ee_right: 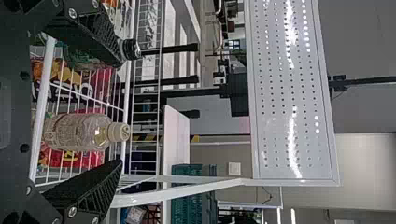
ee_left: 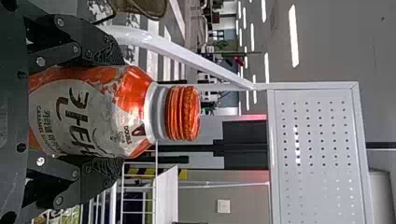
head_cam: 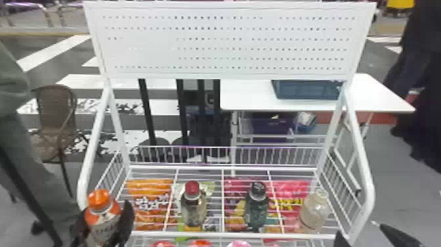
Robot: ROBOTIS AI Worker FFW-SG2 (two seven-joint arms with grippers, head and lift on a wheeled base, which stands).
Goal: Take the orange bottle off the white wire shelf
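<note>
"Easing it up and toward me is how I'd drive the left gripper (ee_left: 122, 112) now: orange bottle (head_cam: 103, 216) upright, no extra squeeze on the plastic, and room left around that white side frame (head_cam: 93, 144)."

"Where's the bottle against the fingers?"

"Between them, one on each side of the labelled body, with the orange cap (ee_left: 183, 113) out past the fingertips. I read them as closed to the bottle's width, a firm hold. From the head, I see it by the near left corner of the white wire shelf (head_cam: 197, 234). I can't tell if its base is clear of the wires, so I'd lift before swinging away."

"And my right gripper (ee_right: 122, 109)?"

"Spread wide, holding nothing, near the right front, a clear bottle (ee_right: 77, 132) lined up with its gap. I'd leave that arm parked."
</note>
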